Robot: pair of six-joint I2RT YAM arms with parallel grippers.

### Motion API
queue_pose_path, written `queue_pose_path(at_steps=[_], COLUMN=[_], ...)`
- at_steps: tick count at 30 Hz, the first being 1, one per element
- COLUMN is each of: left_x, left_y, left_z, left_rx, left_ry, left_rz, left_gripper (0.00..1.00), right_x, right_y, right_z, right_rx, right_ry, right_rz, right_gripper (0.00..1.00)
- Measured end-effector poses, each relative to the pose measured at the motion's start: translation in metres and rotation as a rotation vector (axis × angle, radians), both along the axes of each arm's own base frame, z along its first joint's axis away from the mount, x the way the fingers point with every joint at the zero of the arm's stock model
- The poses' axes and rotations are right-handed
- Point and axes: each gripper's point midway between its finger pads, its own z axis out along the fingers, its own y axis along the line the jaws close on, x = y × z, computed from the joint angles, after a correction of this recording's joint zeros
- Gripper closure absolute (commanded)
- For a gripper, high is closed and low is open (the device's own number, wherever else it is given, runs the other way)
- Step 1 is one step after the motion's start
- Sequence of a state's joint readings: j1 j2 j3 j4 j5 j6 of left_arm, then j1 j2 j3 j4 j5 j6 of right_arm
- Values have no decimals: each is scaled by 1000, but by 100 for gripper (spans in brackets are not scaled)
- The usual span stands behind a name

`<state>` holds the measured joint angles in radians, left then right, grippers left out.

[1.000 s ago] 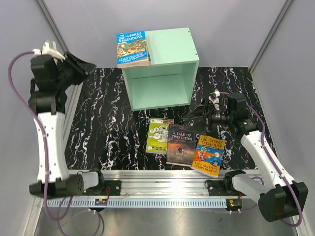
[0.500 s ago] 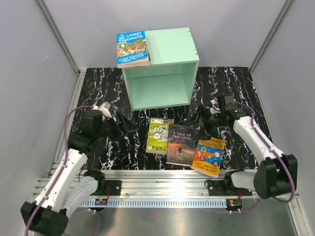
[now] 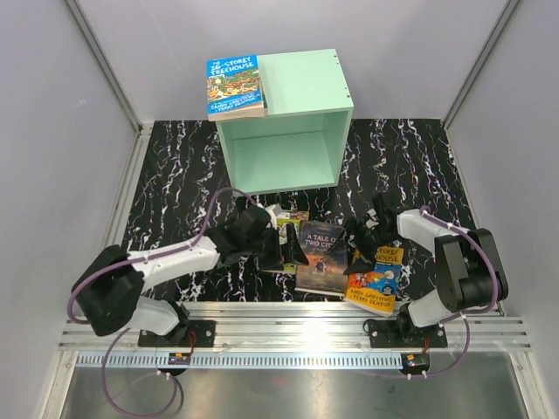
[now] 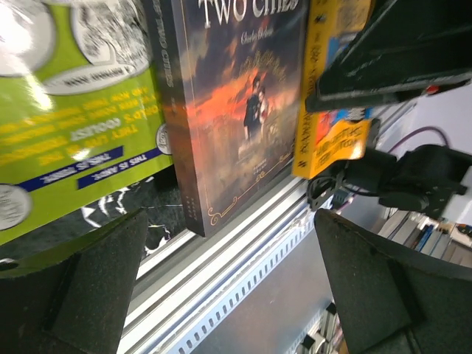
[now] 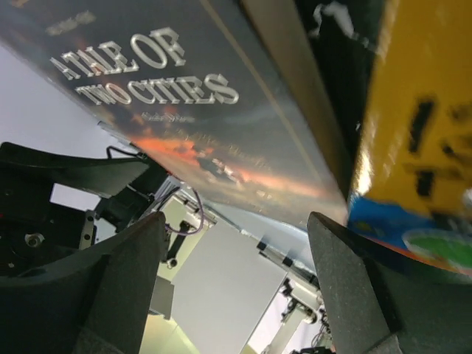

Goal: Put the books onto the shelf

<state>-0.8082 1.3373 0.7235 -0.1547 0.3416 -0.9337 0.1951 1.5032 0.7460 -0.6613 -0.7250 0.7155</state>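
Note:
A blue book (image 3: 234, 85) lies on top of the mint-green shelf (image 3: 301, 83), whose open side faces me. Near the front edge lie a lime-green book (image 3: 291, 220), the dark "A Tale of Two Cities" book (image 3: 321, 257) and an orange-yellow book (image 3: 374, 279). My left gripper (image 3: 285, 253) hangs low over the lime-green book (image 4: 66, 110), open, nothing between its fingers (image 4: 88, 287). My right gripper (image 3: 360, 237) is open too, low at the gap between the dark book (image 5: 199, 110) and the orange-yellow book (image 5: 420, 133).
The books rest on a black marbled mat (image 3: 175, 192). A metal rail (image 3: 279, 314) runs along the near edge just in front of them. Grey walls close in both sides and the back.
My left arm swung down from high at the far left to low over the lime-green book, and its jaws opened wide. The right gripper slid down towards the dark and orange-yellow books.

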Motion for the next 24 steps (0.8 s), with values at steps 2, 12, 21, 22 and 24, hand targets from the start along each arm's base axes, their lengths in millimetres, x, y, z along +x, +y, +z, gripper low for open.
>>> queue_pose_path(at_steps=[2, 12, 21, 22, 24], left_x=[-8, -34, -45, -44, -41], left_y=[-10, -34, -52, -52, -50], left_z=[-12, -46, -55, -54, -51], left_rx=[13, 58, 76, 77, 79], left_ry=[29, 103, 126, 122, 112], left_rz=[-20, -84, -113, -107, -87], left_gripper=[1, 1, 31, 39, 53], right_x=[0, -10, -11, -11, -11], right_y=[-1, 2, 3, 4, 4], right_z=[-9, -17, -21, -20, -20], right_rx=[-9, 53, 69, 73, 81], right_ry=[-7, 21, 58, 56, 53], right_rz=[11, 23, 19, 20, 20], right_gripper=[15, 16, 17, 17, 17])
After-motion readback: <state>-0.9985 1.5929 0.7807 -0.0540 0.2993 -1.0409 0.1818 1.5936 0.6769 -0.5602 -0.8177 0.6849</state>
